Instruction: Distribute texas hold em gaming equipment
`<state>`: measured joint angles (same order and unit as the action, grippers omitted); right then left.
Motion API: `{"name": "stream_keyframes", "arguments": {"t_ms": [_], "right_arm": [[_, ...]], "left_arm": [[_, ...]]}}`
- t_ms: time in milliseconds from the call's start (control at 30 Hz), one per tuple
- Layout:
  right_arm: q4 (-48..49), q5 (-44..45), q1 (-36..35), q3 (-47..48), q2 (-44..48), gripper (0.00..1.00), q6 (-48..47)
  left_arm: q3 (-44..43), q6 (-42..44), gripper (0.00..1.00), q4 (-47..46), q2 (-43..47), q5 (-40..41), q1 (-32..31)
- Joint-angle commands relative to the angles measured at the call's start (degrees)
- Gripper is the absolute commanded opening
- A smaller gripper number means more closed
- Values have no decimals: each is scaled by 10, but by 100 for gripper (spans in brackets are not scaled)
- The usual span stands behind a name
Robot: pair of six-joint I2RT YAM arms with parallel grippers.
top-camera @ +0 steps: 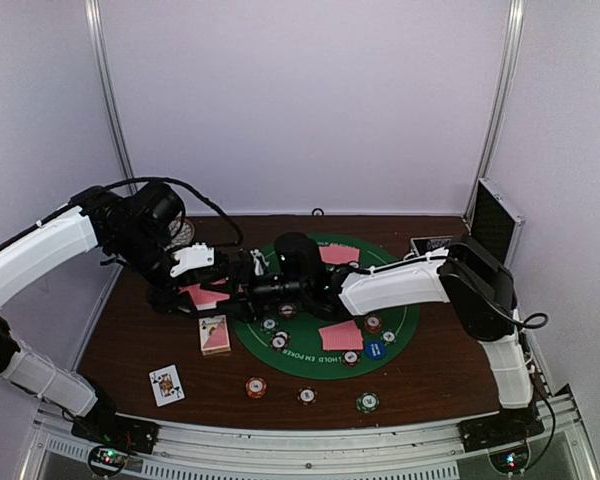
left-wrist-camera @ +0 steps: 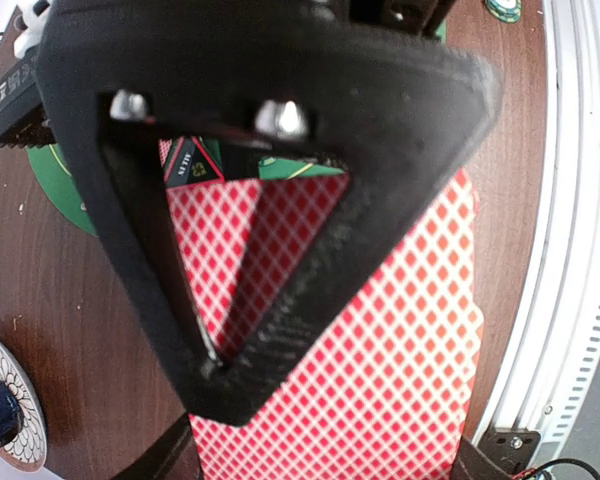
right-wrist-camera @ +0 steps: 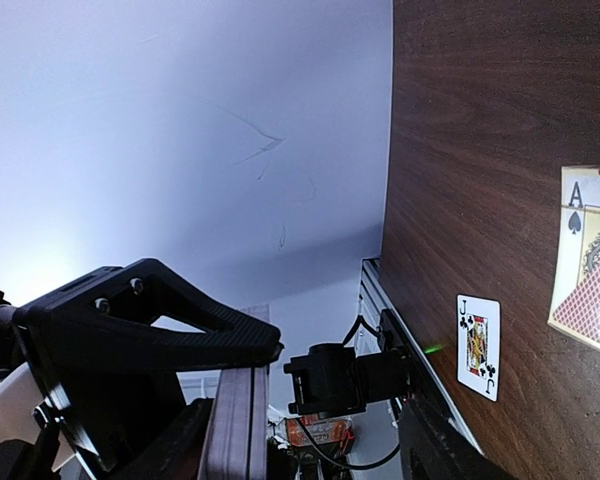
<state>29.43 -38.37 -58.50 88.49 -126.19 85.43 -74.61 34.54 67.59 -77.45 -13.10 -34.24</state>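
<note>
Dealing step: card hand-off, as judged.
Nearest, a jack (top-camera: 166, 384) and loose chips (top-camera: 307, 396) are lying on the brown table (top-camera: 430, 375). Beyond, the left fingers (left-wrist-camera: 400, 130) are clamping the red-backed cards (left-wrist-camera: 380, 350) beside the green mat (top-camera: 402, 318); the right fingers (right-wrist-camera: 110, 345) are hanging close, partly open. Next, judged: pinching one card off cleanly. White walls (top-camera: 300, 100) are enclosing the rear.

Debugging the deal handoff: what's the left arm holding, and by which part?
Red-backed cards, pinched in the left fingers; contact spot hidden behind the fingers.
</note>
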Motion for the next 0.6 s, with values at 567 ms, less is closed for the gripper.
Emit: {"name": "stream_keyframes", "arguments": {"t_ms": [567], "right_arm": [[-58,-39,19,-19,89,59,-41]], "left_arm": [[-17,-4,22,-17,12,-11,0]]}}
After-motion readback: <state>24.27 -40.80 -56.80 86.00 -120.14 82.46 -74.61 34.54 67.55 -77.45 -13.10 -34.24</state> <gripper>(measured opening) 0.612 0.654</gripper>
